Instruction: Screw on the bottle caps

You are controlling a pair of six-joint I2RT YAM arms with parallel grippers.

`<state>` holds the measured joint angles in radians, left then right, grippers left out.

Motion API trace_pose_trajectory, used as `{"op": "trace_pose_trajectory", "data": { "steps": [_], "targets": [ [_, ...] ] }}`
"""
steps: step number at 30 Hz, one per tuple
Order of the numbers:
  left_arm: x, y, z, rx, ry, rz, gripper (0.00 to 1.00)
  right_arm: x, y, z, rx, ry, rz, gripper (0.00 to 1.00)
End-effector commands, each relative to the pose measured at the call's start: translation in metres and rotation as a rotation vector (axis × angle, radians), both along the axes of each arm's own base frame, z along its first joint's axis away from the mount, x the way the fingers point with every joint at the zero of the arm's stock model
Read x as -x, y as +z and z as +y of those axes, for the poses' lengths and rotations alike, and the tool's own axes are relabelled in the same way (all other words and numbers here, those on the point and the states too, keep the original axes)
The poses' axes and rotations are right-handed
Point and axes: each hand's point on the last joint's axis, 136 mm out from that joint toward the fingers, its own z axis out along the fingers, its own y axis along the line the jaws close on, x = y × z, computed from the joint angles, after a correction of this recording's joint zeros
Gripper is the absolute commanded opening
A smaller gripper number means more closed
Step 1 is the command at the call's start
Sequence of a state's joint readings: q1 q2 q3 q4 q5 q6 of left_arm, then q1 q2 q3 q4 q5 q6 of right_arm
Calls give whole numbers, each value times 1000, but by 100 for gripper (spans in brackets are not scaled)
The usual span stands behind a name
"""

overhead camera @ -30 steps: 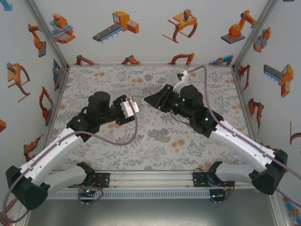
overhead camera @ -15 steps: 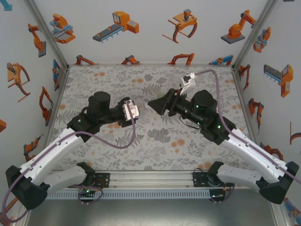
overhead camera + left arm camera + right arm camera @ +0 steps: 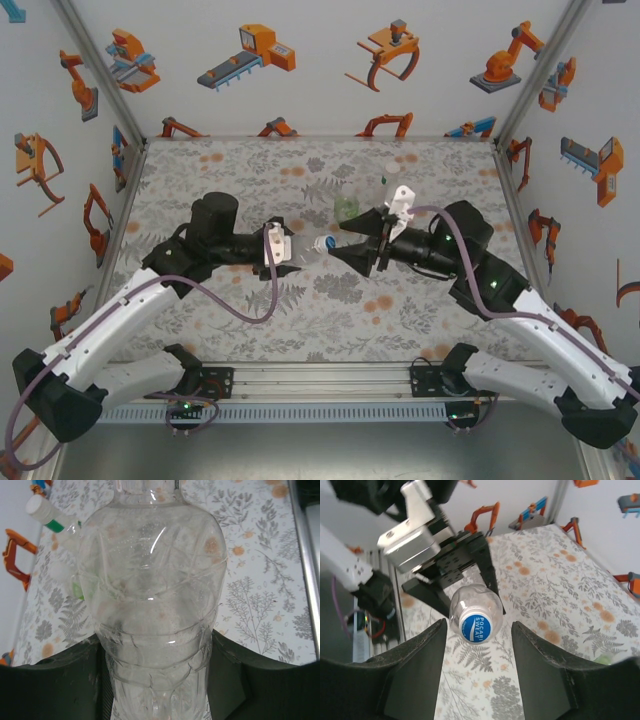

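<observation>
My left gripper point(image 3: 283, 246) is shut on a colourless bottle point(image 3: 302, 246), held level with its neck toward the right arm. In the left wrist view the bottle point(image 3: 155, 595) stands between both dark fingers point(image 3: 60, 680). A blue cap point(image 3: 322, 243) sits on its neck; the right wrist view shows the cap point(image 3: 476, 622) end-on, printed with white letters. My right gripper point(image 3: 338, 243) is open, its fingers point(image 3: 420, 660) on either side of the cap with gaps on both sides. A green bottle point(image 3: 347, 208) stands just behind.
Another clear bottle with a white cap point(image 3: 39, 506) stands further back, faintly visible in the top view point(image 3: 391, 180). A green patch point(image 3: 606, 658) lies at the lower right of the right wrist view. The flowered mat point(image 3: 230, 170) is walled on three sides.
The right gripper opened and swung toward the near side, now facing the capped neck. The left gripper turned slightly, bringing the bottle level. The green bottle has come into sight behind them.
</observation>
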<state>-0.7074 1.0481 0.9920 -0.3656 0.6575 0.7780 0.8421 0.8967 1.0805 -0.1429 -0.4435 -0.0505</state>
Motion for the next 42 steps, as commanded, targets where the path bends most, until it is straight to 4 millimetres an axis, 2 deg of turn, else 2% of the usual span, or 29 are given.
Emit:
{"op": "trace_pose_trajectory", "data": {
  "steps": [1,3,12,17,30,33,42],
  "targets": [
    [18,8,-4,6,-105,17,0,31,-9,6,118,198,-142,53],
    [19,8,-4,2,-110,22,0,37,-14,7,145,239,-169,53],
    [21,4,-5,-15,-124,36,0,27,-18,13,187,231,-232,52],
    [20,3,-6,-19,-126,40,0,27,-18,19,189,254,-226,48],
    [20,2,-6,-25,-124,45,0,23,-22,18,196,232,-227,32],
    [19,2,-5,-25,-119,38,0,21,-23,18,200,220,-226,22],
    [4,1,-3,-42,-32,10,0,-2,-18,22,148,97,-136,7]
  ]
}}
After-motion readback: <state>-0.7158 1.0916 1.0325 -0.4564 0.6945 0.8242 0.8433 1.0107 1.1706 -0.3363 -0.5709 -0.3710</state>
